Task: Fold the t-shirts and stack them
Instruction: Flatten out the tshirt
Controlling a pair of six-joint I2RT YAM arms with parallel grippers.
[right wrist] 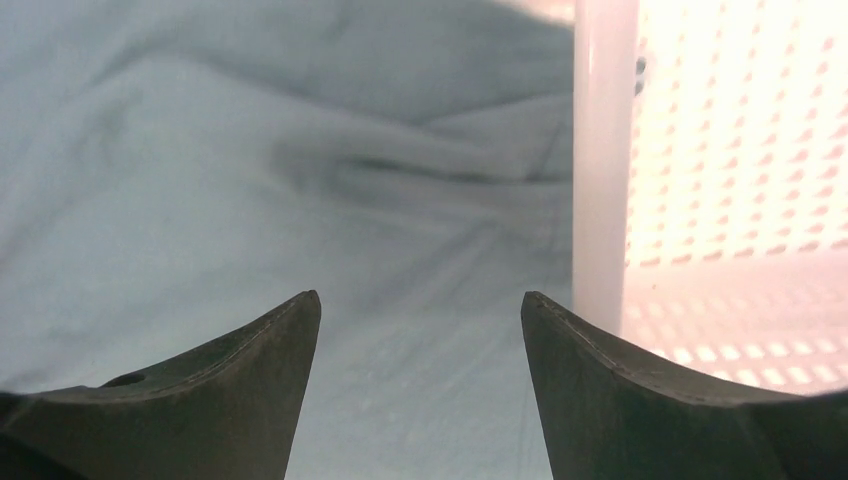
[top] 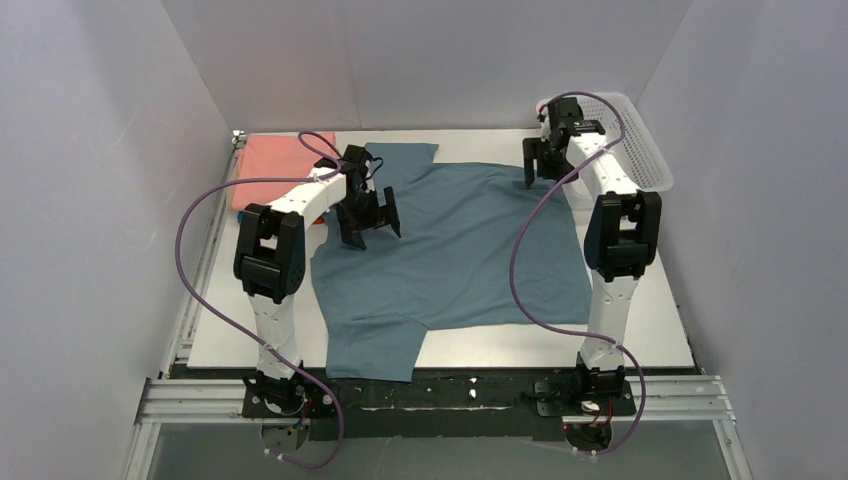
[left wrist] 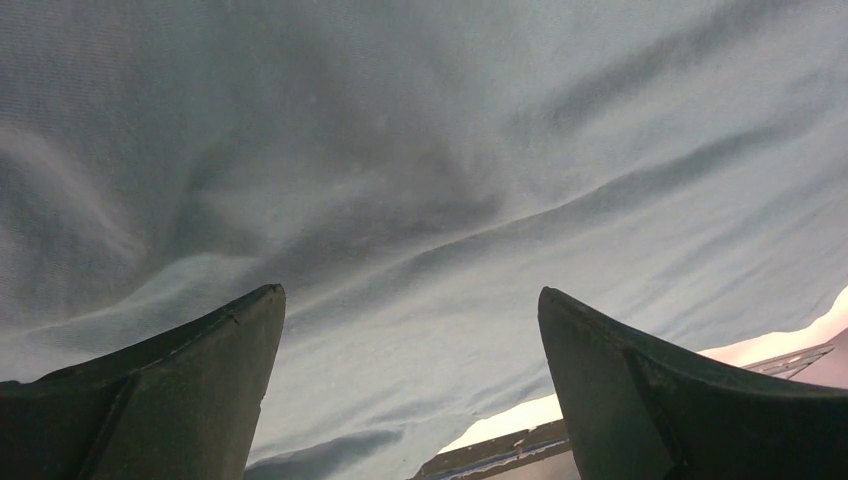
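A large dusty blue-grey t-shirt [top: 460,250] lies spread flat on the white table, one sleeve hanging over the near edge. It fills the left wrist view [left wrist: 400,180] and most of the right wrist view [right wrist: 250,180]. A folded salmon-pink shirt [top: 272,165] lies at the back left. My left gripper [top: 370,222] is open and empty just above the blue-grey shirt's left part. My right gripper [top: 540,165] is open and empty above the shirt's back right edge, beside the basket. Edges of an orange and a bright blue shirt show under the salmon-pink one.
A white plastic mesh basket [top: 635,150] stands at the back right; its rim [right wrist: 600,160] is close to my right gripper. Bare white table [top: 560,345] shows in front of the shirt. White walls enclose the table.
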